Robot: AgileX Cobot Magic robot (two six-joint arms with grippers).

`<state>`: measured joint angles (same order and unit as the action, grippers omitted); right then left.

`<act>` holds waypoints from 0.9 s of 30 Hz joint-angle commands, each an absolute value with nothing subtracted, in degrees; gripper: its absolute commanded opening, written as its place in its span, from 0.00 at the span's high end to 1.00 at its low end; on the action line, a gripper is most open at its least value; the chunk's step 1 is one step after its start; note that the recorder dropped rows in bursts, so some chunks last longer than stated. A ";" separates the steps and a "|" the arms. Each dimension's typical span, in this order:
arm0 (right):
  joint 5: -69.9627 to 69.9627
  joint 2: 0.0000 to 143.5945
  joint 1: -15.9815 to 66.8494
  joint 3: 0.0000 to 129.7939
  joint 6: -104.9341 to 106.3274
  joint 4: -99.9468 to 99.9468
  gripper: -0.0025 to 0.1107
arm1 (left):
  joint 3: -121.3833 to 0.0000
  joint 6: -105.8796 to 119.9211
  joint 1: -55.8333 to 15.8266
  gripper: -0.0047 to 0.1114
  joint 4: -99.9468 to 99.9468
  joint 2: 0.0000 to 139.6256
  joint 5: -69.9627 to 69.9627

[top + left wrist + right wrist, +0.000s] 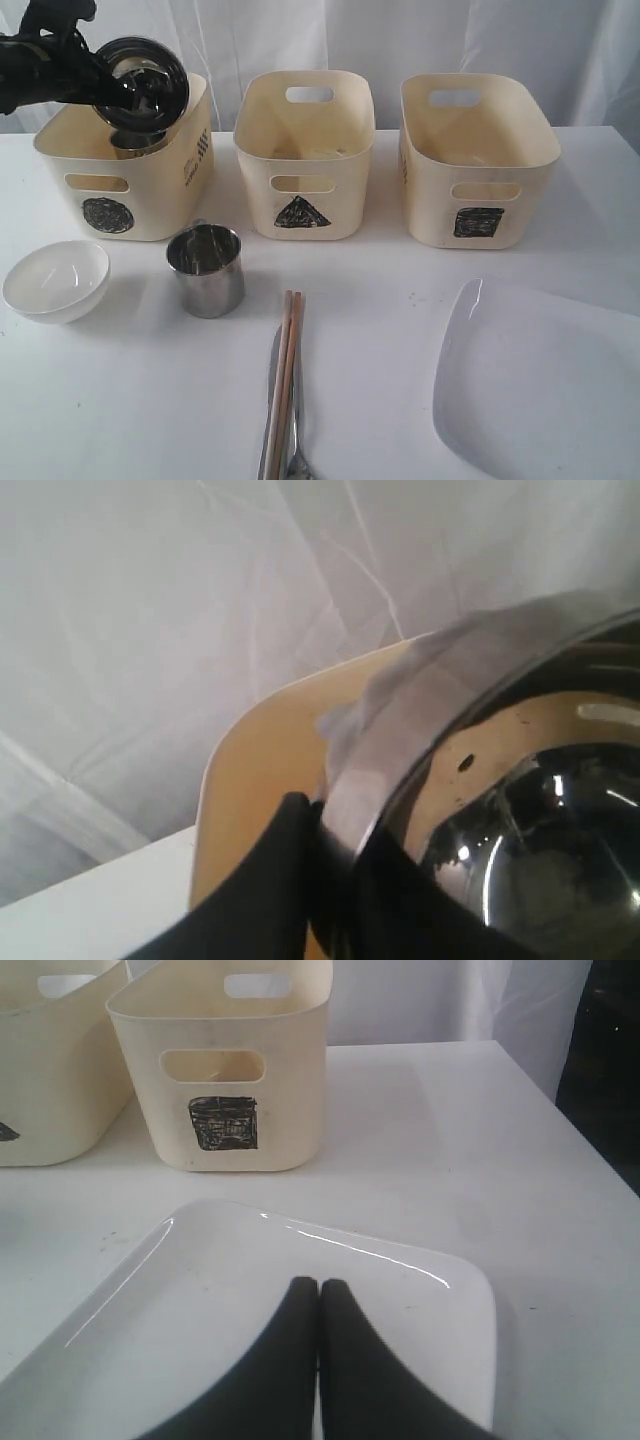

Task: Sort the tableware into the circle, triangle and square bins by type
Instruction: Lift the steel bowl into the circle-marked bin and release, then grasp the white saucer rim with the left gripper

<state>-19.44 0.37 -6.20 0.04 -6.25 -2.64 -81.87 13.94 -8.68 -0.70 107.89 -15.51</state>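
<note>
The fingers [290,870] of the left gripper [98,85] are clamped on the rim of the steel bowl [142,82]. The bowl hangs tilted, mouth toward the near edge, above the circle bin [150,205] at the far left corner of the bench [390,290]. Another steel piece [128,141] shows inside that bin, below the bowl.

The right gripper [319,1360] is pressed shut on nothing and hovers over the white plate [250,1290] at the near right corner.

The triangle bin [335,165] stands mid far edge and the square bin [480,170] toward the far right. Unsorted are a steel mug [206,272] just in front of the circle bin, a white dish [55,280] by the left edge, and chopsticks [287,380] and cutlery [298,455] lying together at the near edge.

Assessment: the bowl's deposit is in hand. The next move calls for releasing it from this height into the bin.
</note>
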 commanded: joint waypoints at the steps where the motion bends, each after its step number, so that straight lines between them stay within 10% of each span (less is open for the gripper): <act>1: -19.21 0.00 -6.34 0.00 -6.28 -2.81 0.98 | -82.78 13.91 -8.71 0.67 -0.50 107.62 -14.09; 5: -19.21 0.00 -6.34 0.00 -6.28 -2.81 0.98 | -82.78 13.91 -8.71 0.47 -0.50 107.62 -12.28; 14: -19.21 0.00 -6.34 0.00 -6.28 -2.81 0.98 | -82.78 13.91 -8.71 0.42 -0.50 95.42 0.00; 21: -19.21 0.00 -6.34 0.00 -6.28 -2.81 0.98 | -82.51 11.30 -8.71 0.67 -0.50 85.20 56.51; 27: -19.21 0.00 -6.34 0.00 -6.28 -2.81 0.98 | -75.50 3.29 -8.71 0.88 -10.19 87.35 46.93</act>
<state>-19.44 0.37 -6.20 0.04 -6.36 -2.64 -77.58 8.95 -8.68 -4.97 86.83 51.16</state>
